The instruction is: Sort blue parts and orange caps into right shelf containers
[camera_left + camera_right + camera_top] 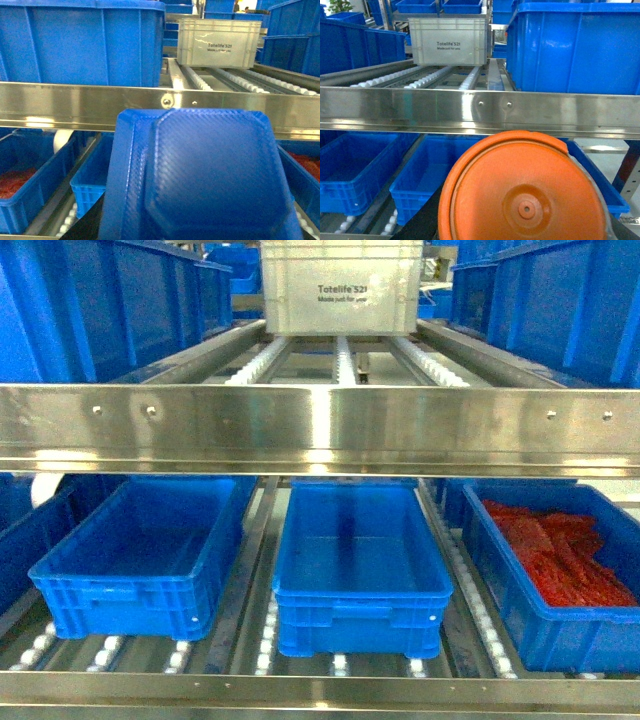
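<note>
A blue part (210, 175) with a smooth, plain surface fills the lower left wrist view; it hangs in the air in front of the steel rail, held by my left gripper, whose fingers are hidden behind it. A round orange cap (525, 192) fills the lower right wrist view in the same way, held by my right gripper with the fingers hidden. Neither gripper shows in the head view. On the lower shelf stand three blue containers: a left one (120, 595) and a middle one (360, 625) with nothing in them, and a right one (585, 640) with red pieces (560, 550).
A steel shelf rail (320, 430) crosses in front, above the lower bins. On the upper roller lanes stands a white crate (340, 285), with large blue bins (110, 300) left and right (560, 300). Another bin with red pieces (20, 200) lies at the far left.
</note>
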Tool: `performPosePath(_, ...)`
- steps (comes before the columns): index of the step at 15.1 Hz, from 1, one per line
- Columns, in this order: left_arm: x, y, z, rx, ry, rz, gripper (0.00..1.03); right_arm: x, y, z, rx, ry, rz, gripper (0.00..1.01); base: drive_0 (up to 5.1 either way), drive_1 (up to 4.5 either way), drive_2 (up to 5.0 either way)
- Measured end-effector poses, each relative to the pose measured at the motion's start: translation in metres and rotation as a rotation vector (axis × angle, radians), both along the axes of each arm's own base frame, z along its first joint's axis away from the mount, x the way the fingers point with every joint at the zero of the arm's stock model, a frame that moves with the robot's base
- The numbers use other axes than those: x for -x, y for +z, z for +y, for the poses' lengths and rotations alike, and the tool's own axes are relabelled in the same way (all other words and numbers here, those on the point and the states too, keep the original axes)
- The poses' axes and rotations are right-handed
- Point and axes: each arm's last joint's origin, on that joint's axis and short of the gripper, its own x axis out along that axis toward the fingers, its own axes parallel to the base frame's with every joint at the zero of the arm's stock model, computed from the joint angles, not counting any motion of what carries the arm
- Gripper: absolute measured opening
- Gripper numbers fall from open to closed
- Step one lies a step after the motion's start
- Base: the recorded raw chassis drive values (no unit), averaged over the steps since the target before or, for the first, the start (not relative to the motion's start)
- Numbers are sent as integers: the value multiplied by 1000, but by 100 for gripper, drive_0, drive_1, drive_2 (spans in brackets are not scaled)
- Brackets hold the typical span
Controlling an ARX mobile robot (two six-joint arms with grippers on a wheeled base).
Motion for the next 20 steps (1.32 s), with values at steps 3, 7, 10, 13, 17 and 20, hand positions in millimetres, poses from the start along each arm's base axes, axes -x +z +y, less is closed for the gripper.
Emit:
performPosePath(3, 0, 0, 0, 0, 0, 0, 42, 0, 0, 0, 0, 0, -3, 44, -483, 253, 253)
performPosePath(7, 0, 0, 0, 0, -1, 0, 42, 0, 0, 0, 0, 0, 0, 44, -486, 250, 250)
performPosePath(10, 0, 0, 0, 0, -1, -1, 42, 0, 0, 0, 0, 0, 0, 44, -489, 248, 248)
performPosePath(13, 0, 0, 0, 0, 7, 2, 42, 0, 0, 0, 0, 6, -4, 44, 0, 0, 0)
performPosePath(17, 0, 0, 0, 0, -2, 0, 42, 0, 0, 0, 0, 1, 2, 44, 0, 0, 0)
performPosePath(20, 0, 0, 0, 0, -1, 0, 42, 0, 0, 0, 0, 0, 1, 44, 0, 0, 0)
